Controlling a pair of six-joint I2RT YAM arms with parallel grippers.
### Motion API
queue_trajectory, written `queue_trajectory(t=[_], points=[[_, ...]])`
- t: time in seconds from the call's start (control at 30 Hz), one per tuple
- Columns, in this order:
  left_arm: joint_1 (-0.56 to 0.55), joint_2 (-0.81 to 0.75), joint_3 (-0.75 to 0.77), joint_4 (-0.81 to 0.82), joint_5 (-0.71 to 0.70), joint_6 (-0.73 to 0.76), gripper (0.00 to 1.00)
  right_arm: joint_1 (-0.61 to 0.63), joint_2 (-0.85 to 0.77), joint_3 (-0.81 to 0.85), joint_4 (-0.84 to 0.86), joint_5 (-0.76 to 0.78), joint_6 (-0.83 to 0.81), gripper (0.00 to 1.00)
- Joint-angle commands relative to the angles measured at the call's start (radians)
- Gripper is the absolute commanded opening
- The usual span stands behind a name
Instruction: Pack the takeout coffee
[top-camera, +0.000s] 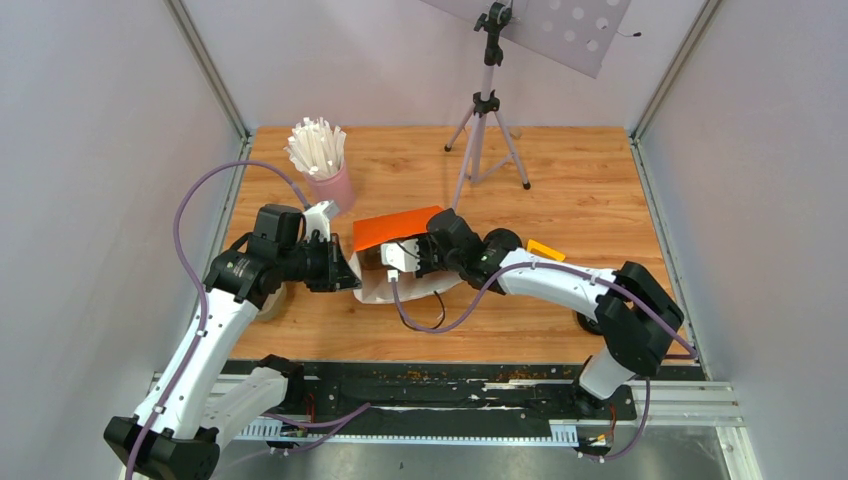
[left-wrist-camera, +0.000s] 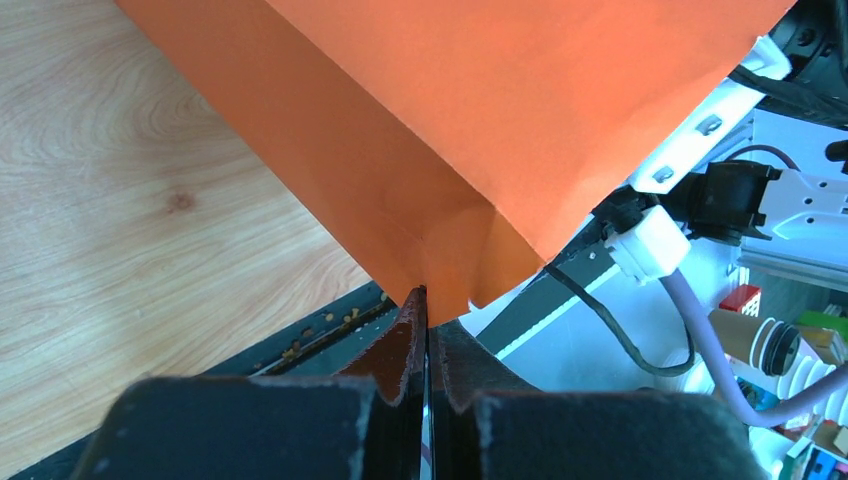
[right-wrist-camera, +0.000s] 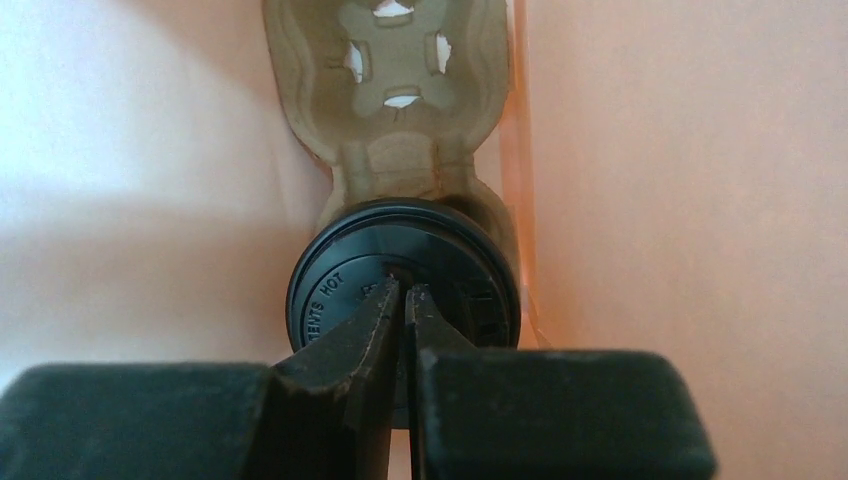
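left end effector: clamped tight on bag edge, middle of table | right end effector: inside bag, pretty much pressed together, right on coffee | coffee: lidded, sitting in tray inside bag

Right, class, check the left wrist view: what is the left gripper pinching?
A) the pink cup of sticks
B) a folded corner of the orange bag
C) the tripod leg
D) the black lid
B: the left gripper has its fingers shut on a creased corner of the orange bag.
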Motion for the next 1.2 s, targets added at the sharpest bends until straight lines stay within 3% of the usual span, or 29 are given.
queue_trajectory(t=[0.0, 0.27, 0.87, 0.9, 1.03, 1.17], points=[[0.002, -0.014, 0.006, 0.028, 0.029, -0.009, 0.03, -0.005, 0.020, -0.018, 0.097, 0.043, 0.003, 0.08], [0.002, -0.012, -0.004, 0.034, 0.032, -0.010, 0.02, -0.021, 0.045, -0.037, 0.164, 0.098, 0.024, 0.05], [0.002, 0.011, 0.013, 0.039, 0.032, -0.003, 0.02, -0.041, 0.077, -0.009, 0.166, 0.100, 0.033, 0.07], [0.002, 0.012, 0.014, 0.038, 0.030, -0.003, 0.03, -0.041, 0.075, -0.005, 0.161, 0.098, 0.035, 0.08], [0.002, 0.017, 0.027, 0.040, 0.008, -0.025, 0.03, -0.041, 0.033, 0.015, 0.113, 0.083, 0.052, 0.32], [0.002, 0.024, 0.050, 0.055, -0.001, -0.039, 0.03, -0.038, -0.024, 0.045, -0.006, 0.053, 0.073, 0.38]])
